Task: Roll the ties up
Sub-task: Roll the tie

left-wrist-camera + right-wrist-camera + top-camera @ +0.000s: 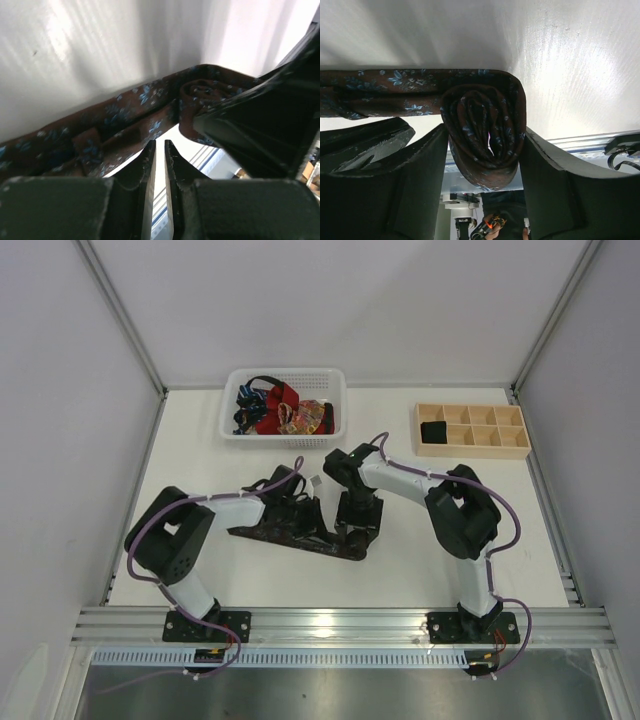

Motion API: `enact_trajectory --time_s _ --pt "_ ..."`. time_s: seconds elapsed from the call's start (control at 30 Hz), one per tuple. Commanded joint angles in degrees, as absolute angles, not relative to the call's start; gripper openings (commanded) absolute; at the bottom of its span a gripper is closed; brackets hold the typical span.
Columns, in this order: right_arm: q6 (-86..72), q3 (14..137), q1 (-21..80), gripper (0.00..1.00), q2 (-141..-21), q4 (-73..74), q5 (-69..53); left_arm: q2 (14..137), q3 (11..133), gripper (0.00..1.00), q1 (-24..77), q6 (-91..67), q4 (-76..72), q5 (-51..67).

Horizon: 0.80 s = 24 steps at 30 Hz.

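The right gripper (482, 131) stands over the table (200, 440) with its jaws on either side of the roll (482, 150). This is the wound-up end of the brown tie (395, 92) with small blue flowers. There is a pad at each of the roll's flanks, though I cannot tell whether they grip it, or how firmly. From the roll, the rest of the tie runs flat towards the left gripper (160, 145) and on past it.

That gripper sits just beside the right one, low over the flat stretch. Its jaws are almost together, with only a thin slit between them and nothing to be seen in it. The tips reach the tie's near edge; whether they nip the cloth cannot be told.

Well beyond the left gripper stands a white mesh basket (285, 372) holding a heap of other ties (278, 412) in red, blue and orange. Beyond the right gripper and off to its right lies a pale wooden tray (470, 451) of square compartments, with a dark thing (434, 431) in its near left one.
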<state>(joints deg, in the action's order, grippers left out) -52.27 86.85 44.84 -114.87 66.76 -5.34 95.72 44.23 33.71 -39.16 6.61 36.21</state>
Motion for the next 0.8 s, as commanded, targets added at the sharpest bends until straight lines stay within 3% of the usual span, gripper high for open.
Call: enact_trajectory --time_s 0.0,0.1,0.23,0.57,0.77 --pt "-52.29 85.87 45.09 0.66 -112.86 66.01 -5.36 96.68 46.49 0.17 33.22 -40.78 3.43 39.2" --pt "-52.12 85.52 45.0 0.68 -112.5 65.83 -5.36 97.03 46.76 0.17 33.31 -41.22 3.08 39.64" --pt "-52.12 85.34 45.09 0.65 -112.59 65.65 -5.63 97.47 46.76 0.17 33.31 -41.75 2.37 40.25" --pt "-50.89 86.31 45.09 0.47 -113.91 67.76 -4.22 97.29 46.41 0.17 33.31 -41.66 2.02 40.08" --pt "-50.54 87.36 45.44 0.31 -114.43 69.51 -1.95 97.38 46.23 0.17 33.22 -41.49 2.11 40.17"
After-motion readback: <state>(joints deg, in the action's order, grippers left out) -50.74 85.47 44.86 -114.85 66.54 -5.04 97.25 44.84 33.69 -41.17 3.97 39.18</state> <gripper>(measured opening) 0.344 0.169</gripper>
